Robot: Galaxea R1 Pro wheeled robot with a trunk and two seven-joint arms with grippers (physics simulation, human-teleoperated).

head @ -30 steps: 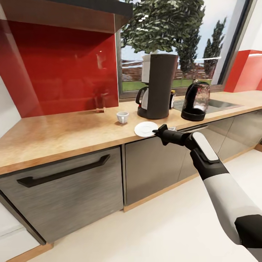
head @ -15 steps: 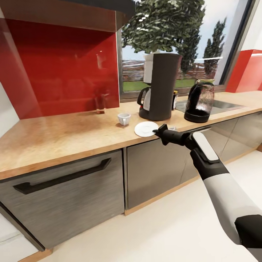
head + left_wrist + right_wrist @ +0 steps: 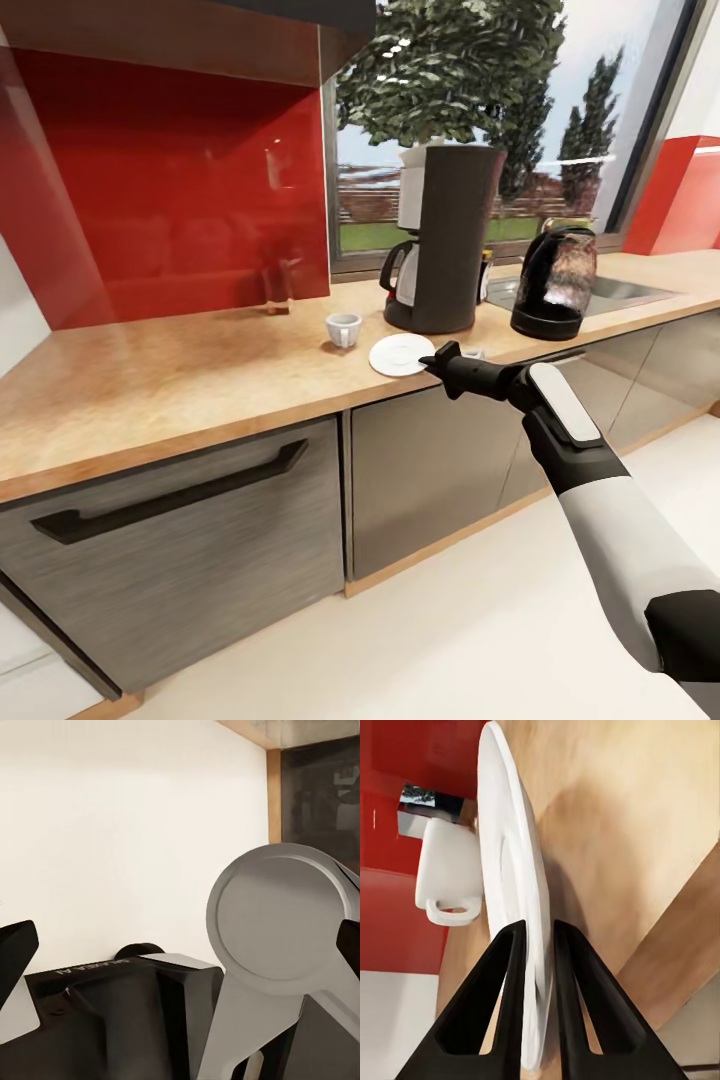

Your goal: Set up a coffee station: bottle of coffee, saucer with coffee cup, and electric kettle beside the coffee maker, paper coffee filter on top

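right gripper (image 3: 432,361), at frame centre, has its fingers (image 3: 514,967) pinched narrow on the rim of the saucer (image 3: 402,354), held over the countertop (image 3: 150,375) just before the coffee maker (image 3: 447,238). coffee cup (image 3: 343,329) stands just left of it. risk: the thin edge grip lets the saucer tilt or slip. left gripper (image 3: 180,1020): state cannot be told.

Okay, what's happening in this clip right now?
The robot's right pincer is shut on the rim of the white saucer, which is held above the wooden countertop in front of the coffee maker. The coffee cup stands beside the saucer, not on it. The electric kettle stands nearby.
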